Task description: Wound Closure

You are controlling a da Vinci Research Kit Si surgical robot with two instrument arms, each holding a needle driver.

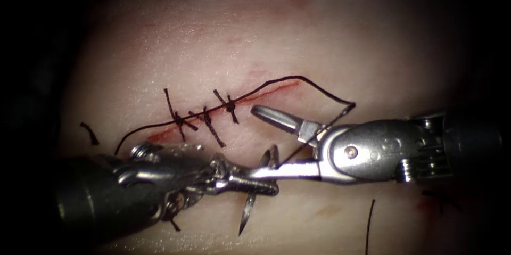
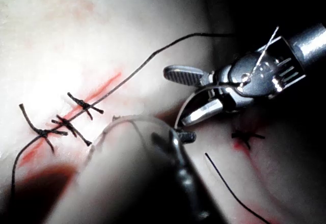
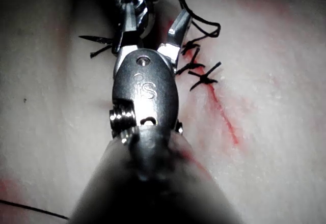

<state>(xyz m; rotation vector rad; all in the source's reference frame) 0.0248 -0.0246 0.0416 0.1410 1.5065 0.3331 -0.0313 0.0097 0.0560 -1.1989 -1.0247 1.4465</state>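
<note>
The tissue (image 1: 298, 31) has a slanted cut (image 1: 266, 92) with three knotted stitches (image 1: 206, 116) over its left part. My left tool (image 1: 266, 184) comes in from the lower left, shut on the curved needle (image 1: 247, 210) near mid-curve. The needle is out of the tissue, on the near side of the cut, tip pointing down. Thread (image 1: 319, 85) runs from the needle's back end, loops right, then follows the cut to the left. My right tool (image 1: 259, 140) is open, its lower jaw beside the needle and nothing held. The right tool (image 2: 191, 94) (image 3: 153, 28) is open in both wrist views too.
Cut ends of thread lie on the tissue at the far left (image 1: 90, 133), at the lower right (image 1: 368, 223) and by a red spot at the right (image 1: 436, 196). Red fluid lines the unstitched right part of the cut.
</note>
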